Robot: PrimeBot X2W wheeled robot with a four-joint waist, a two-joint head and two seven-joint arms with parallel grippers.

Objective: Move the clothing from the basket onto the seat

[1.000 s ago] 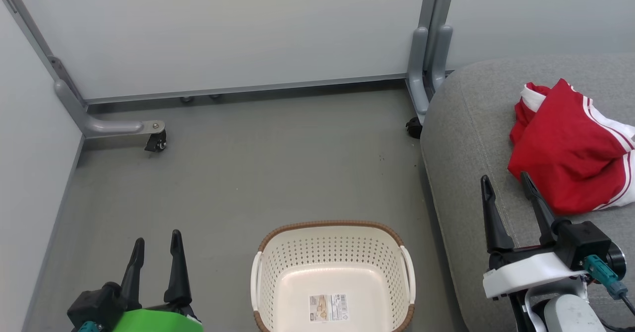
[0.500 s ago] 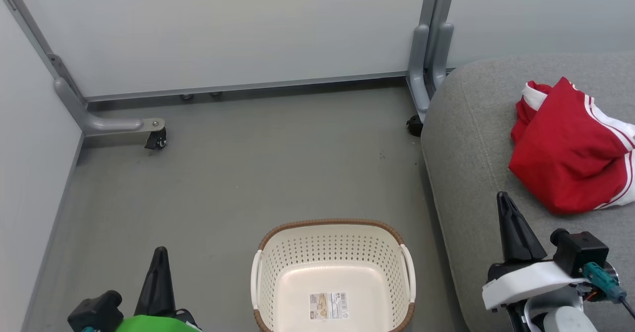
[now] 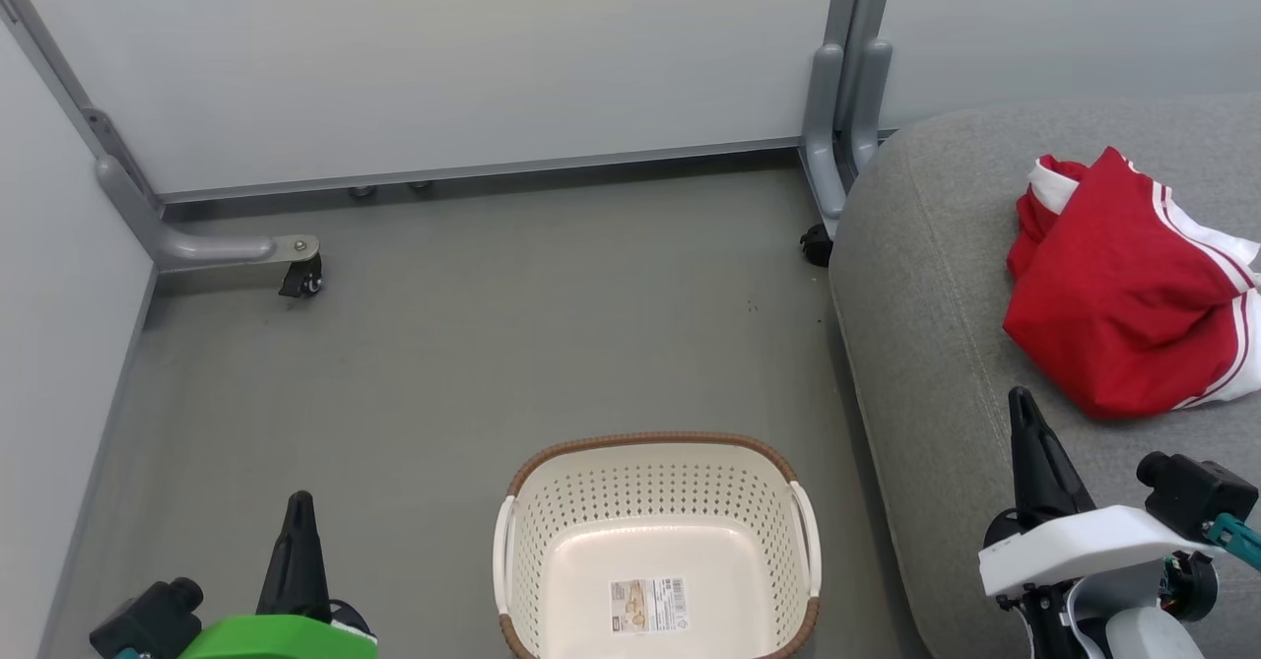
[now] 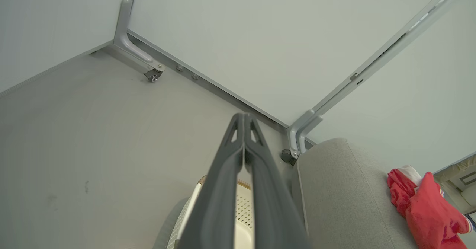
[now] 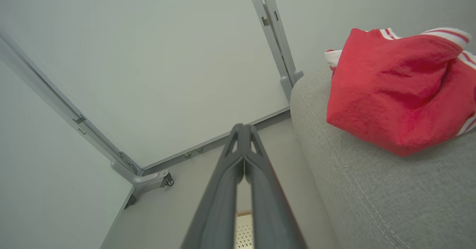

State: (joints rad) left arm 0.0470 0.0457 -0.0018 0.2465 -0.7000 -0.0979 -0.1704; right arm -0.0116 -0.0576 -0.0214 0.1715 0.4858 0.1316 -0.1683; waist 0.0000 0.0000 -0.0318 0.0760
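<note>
- The clothing (image 3: 1123, 304) lay bunched on the seat (image 3: 936, 363), its long axis slanting far-left to near-right.
- The basket (image 3: 655, 439) stood mouth-up.
- The left gripper (image 3: 298, 506) and right gripper (image 3: 1021, 405) were pinched together, empty.

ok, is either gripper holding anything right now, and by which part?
Nothing is held. The left gripper and right gripper are both shut, with nothing between them. The clothing lies loose on the seat; the basket is empty.
</note>
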